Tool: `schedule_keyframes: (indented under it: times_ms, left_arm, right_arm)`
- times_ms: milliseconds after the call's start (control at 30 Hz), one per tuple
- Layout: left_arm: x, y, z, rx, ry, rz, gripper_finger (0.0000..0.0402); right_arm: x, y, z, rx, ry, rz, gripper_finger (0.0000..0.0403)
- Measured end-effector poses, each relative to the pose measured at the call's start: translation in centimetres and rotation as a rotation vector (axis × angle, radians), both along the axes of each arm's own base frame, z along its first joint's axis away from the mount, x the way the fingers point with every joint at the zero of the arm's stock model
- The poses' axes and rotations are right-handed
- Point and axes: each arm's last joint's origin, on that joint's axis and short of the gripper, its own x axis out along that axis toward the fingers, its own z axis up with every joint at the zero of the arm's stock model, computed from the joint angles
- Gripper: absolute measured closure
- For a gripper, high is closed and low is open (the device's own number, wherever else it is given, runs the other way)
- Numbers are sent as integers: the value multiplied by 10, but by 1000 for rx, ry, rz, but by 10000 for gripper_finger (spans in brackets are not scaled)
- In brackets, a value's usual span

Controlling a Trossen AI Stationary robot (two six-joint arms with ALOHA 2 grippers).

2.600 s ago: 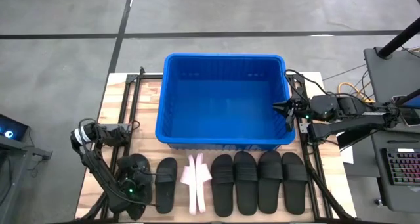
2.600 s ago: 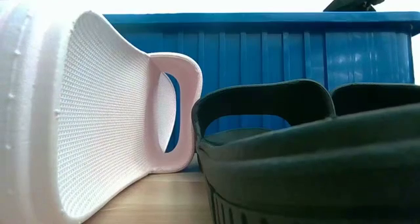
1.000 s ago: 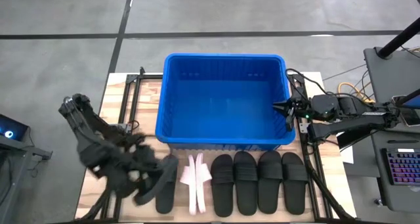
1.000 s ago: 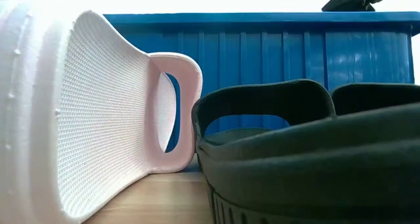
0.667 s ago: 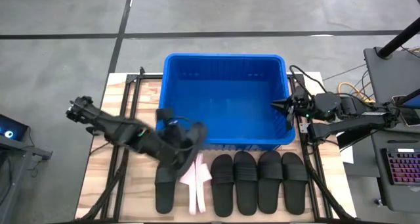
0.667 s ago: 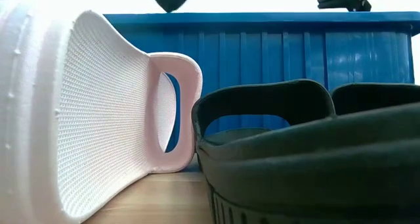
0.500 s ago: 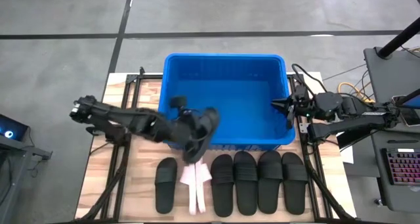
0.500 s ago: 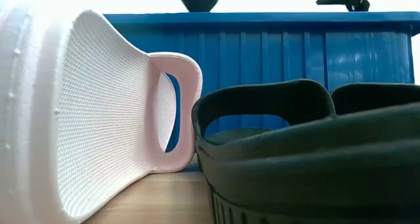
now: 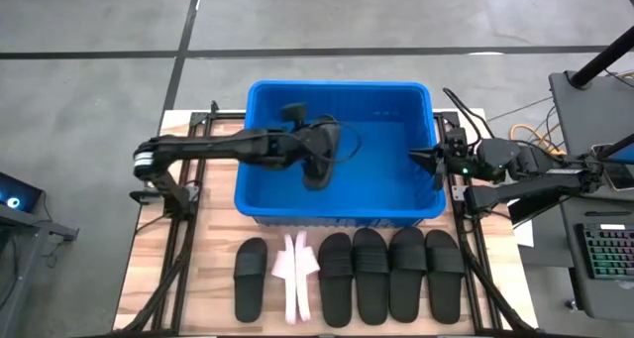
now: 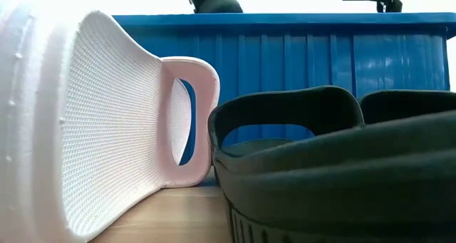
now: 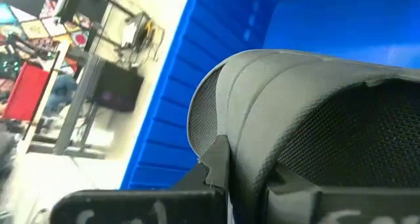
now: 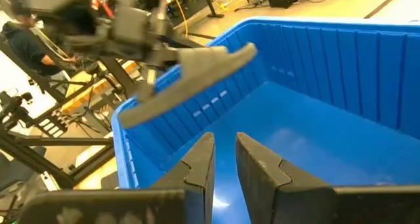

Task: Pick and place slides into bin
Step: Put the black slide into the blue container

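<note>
My left gripper reaches from the table's left over the inside of the blue bin, shut on a black slide that hangs above the bin floor; the right wrist view shows that slide tilted in the air. On the table in front of the bin lie one black slide, a pink pair on edge, and several black slides on their soles. My right gripper hovers at the bin's right rim, open by a narrow gap, holding nothing. My left gripper has the black slide by its wide strap, the strap's edge pinched between the two fingers. The fingers come from above and the left, slanting down. The slide is lifted clear, tilted, one end lower than the other, over the bin floor.
The bin fills the table's far middle, and its near wall stands just behind the row of slides. Black frame rails run along the table's left and right sides. A desk with a keyboard stands to the right.
My left gripper has carried the black slide up from the table's near left, over the bin's near wall, to above the bin's inside, staying shut on it. The slide is now lifted clear and tilted. My right gripper has stayed at the bin's right rim.
</note>
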Motion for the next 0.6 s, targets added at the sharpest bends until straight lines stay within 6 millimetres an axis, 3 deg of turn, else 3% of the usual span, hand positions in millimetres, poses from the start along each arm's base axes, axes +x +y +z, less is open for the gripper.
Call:
schedule_keyframes:
  times_ms: [300, 600]
  left_arm:
    - [24, 44, -56, 92, 273, 76, 401]
    - [8, 83, -99, 71, 377, 162, 401]
  right_arm:
    - [0, 0, 0, 24, -10, -6, 349]
    - [1, 0, 0, 48, -16, -13, 349]
